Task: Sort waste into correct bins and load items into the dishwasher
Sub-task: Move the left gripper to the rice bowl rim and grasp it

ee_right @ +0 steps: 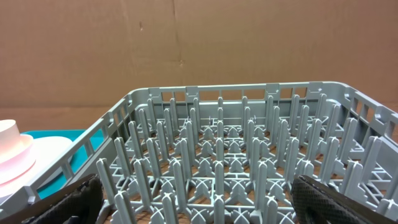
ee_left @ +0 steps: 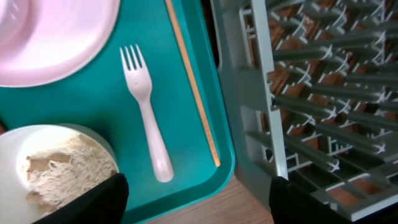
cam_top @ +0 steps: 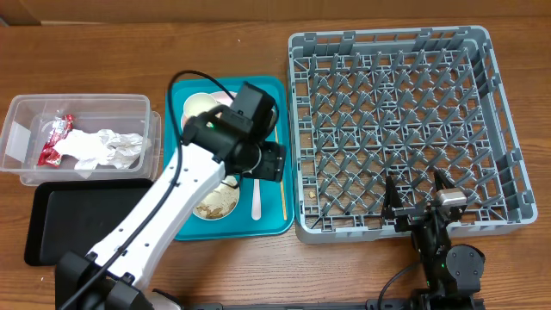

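Note:
My left gripper (cam_top: 272,162) is open and empty, hovering over the right side of the teal tray (cam_top: 269,226). In the left wrist view its fingers (ee_left: 196,205) straddle the tray's corner, below the white fork (ee_left: 147,118) and the wooden chopstick (ee_left: 193,87). A bowl with rice-like food (ee_left: 56,168) and the pink plate (ee_left: 50,37) lie to the left. The overhead view shows the fork (cam_top: 256,198), chopstick (cam_top: 282,200), food bowl (cam_top: 217,202) and another whitish bowl (cam_top: 201,105). My right gripper (cam_top: 416,195) is open at the front edge of the grey rack (cam_top: 495,112), facing its pegs (ee_right: 199,208).
The clear tub (cam_top: 26,116) at the left holds red wrappers (cam_top: 53,142) and crumpled napkins (cam_top: 108,148). The black tray (cam_top: 60,215) lies in front of it. The rack (ee_left: 311,93) stands right beside the teal tray. A white dish (ee_right: 13,155) shows at the right wrist view's left edge.

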`<action>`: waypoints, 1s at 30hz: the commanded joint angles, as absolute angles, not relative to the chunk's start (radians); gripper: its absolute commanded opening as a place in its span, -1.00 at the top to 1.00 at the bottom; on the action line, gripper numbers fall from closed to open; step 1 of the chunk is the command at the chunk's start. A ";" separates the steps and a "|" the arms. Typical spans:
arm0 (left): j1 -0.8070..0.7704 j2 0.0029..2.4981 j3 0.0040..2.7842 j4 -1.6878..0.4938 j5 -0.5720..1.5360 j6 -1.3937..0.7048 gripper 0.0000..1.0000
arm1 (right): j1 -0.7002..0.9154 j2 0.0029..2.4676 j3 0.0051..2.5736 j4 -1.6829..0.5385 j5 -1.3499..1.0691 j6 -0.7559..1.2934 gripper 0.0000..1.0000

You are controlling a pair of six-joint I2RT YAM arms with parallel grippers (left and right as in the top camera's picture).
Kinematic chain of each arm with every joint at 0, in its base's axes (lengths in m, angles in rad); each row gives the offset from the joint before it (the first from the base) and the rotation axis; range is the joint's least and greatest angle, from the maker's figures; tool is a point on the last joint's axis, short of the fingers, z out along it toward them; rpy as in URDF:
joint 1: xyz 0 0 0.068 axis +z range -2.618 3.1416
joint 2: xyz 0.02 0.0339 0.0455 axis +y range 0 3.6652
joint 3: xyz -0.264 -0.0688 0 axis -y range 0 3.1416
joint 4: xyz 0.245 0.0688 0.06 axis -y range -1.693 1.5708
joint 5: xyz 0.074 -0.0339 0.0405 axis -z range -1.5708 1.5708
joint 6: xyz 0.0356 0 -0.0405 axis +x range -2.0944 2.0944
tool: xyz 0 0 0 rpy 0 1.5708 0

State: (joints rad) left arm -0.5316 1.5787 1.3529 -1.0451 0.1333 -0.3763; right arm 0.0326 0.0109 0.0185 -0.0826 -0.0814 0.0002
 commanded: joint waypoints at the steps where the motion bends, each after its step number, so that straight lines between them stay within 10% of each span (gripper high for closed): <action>1: -0.553 1.584 1.328 -1.038 0.120 -0.416 -0.48 | 0.029 0.003 0.008 -0.077 -0.080 0.005 -1.00; 30: -0.714 1.676 1.258 -0.964 -0.007 -0.522 -0.44 | 0.029 0.003 0.008 -0.077 -0.080 0.005 -1.00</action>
State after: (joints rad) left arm -0.7010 1.6382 1.2644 -0.9642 0.0097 -0.5034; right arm 0.0322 0.0109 0.0185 -0.0818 -0.0814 0.0002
